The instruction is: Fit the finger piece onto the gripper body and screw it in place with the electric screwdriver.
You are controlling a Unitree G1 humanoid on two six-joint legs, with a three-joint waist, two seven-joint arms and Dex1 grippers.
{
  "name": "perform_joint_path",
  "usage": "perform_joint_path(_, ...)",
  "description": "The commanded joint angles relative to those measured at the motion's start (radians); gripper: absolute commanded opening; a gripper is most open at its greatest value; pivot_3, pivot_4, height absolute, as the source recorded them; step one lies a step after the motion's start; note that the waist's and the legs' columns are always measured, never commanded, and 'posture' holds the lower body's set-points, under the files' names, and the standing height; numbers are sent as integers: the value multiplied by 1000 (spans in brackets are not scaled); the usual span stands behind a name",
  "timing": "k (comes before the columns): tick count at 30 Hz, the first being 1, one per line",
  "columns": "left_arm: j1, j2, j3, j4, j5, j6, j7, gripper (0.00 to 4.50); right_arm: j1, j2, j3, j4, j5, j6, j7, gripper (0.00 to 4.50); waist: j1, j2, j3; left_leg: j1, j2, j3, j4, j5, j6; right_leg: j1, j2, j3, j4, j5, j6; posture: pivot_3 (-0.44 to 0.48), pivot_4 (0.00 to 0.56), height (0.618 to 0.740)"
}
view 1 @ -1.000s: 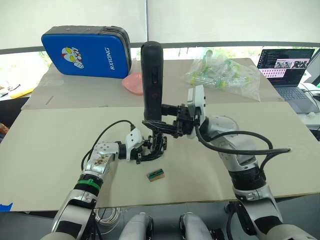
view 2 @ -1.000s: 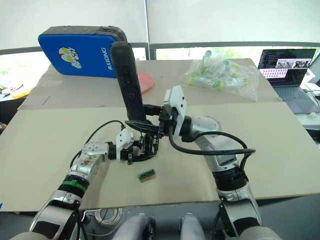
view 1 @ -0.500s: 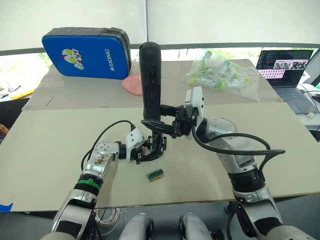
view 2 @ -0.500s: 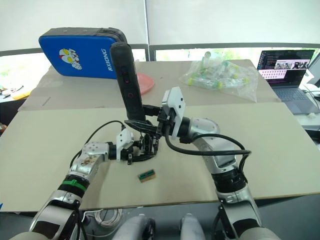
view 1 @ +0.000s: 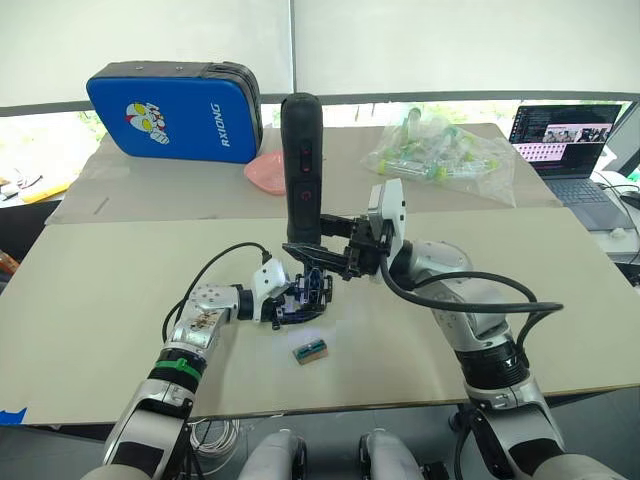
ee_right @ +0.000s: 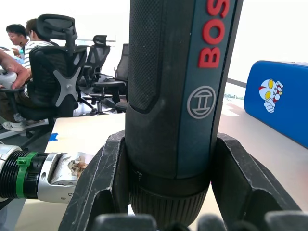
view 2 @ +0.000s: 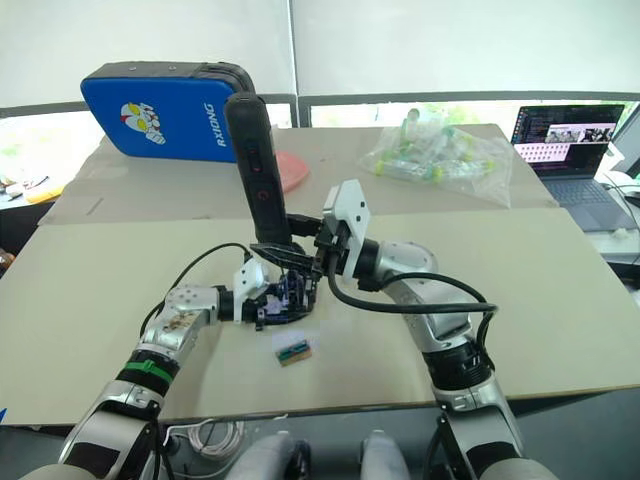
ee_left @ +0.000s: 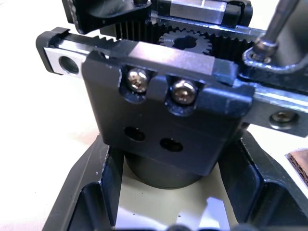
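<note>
My right gripper (view 1: pixel 322 251) is shut on the electric screwdriver (view 1: pixel 302 165), gripping near its lower end and holding it upright. The black tool body (ee_right: pixel 183 96) sits between the two fingers. Under it the gripper body (view 1: pixel 309 294) rests on the table, with my left gripper (view 1: pixel 288 305) shut on its base. A bluish light falls on the gripper body. In the left wrist view the metal bit (ee_left: pixel 277 21) stands on a screw at the edge of the toothed black frame (ee_left: pixel 168 110). I cannot pick out the finger piece apart from the gripper body.
A small tan-and-green block (view 1: pixel 311 350) lies just in front of the gripper body. At the back stand a blue case (view 1: pixel 175 105), a pink dish (view 1: pixel 264 166), a bag of tubes (view 1: pixel 440 150) and a laptop (view 1: pixel 570 140). People sit on office chairs (ee_right: pixel 57 82) beyond the table.
A bluish light has come on over the gripper body under the screwdriver. Both grippers keep their holds and have hardly moved.
</note>
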Motion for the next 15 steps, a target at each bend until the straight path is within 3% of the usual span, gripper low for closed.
perform_joint_path(1,10,-3,-11,-36,-8,2,-19,2312,46,-19,64,41,-56,35,8,1958,0,0,0,0,0,0,0,0,0,0,0,0,0,0,0,0,150,740)
perform_joint_path(15,45,21,-7,-38,-11,0,-23,2312,-32,4,-5,-27,2,-30,23,1958,-8,0,0,-1,1,0,-2,0,0,-1,-2,0,0,0,-1,0,150,740)
